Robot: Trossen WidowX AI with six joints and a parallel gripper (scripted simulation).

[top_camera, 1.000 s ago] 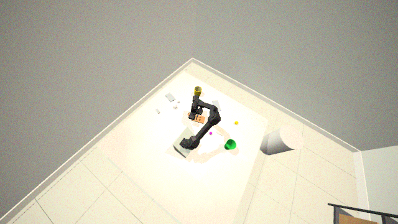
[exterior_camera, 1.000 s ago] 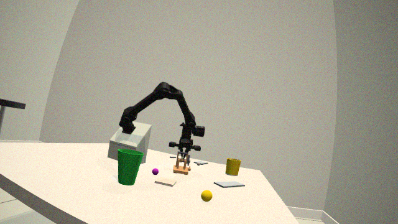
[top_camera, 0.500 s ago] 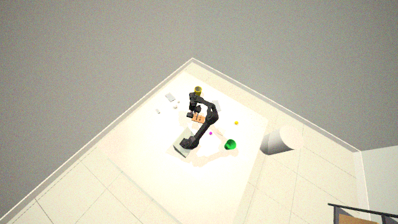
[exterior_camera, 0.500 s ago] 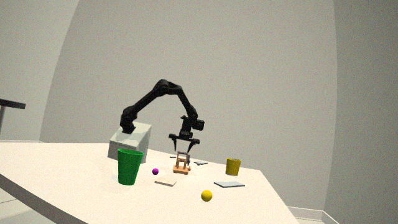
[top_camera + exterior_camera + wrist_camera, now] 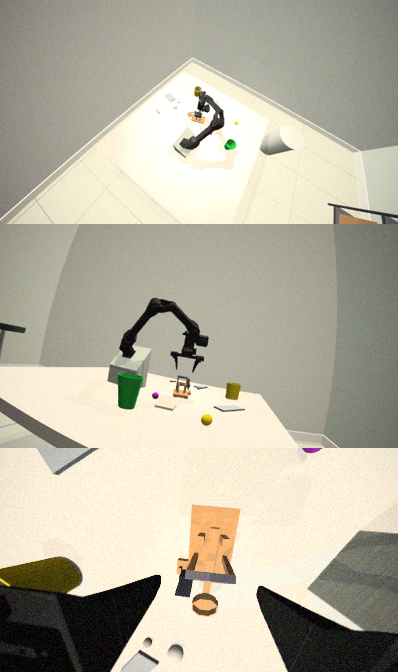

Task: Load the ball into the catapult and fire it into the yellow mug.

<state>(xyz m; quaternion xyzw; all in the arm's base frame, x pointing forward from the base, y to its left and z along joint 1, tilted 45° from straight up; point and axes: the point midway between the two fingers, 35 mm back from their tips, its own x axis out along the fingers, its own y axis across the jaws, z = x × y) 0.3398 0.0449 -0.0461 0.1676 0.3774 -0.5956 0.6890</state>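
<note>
While the gripper hangs wide open and empty above the wooden catapult, the cream desk carries a yellow ball, the yellow mug and a green cup; grey walls surround.

On the table stood two cups: one green cup, one yellow mug. Two balls: one yellow ball, one purple ball. One wooden catapult. One grey pedestal block.
</note>
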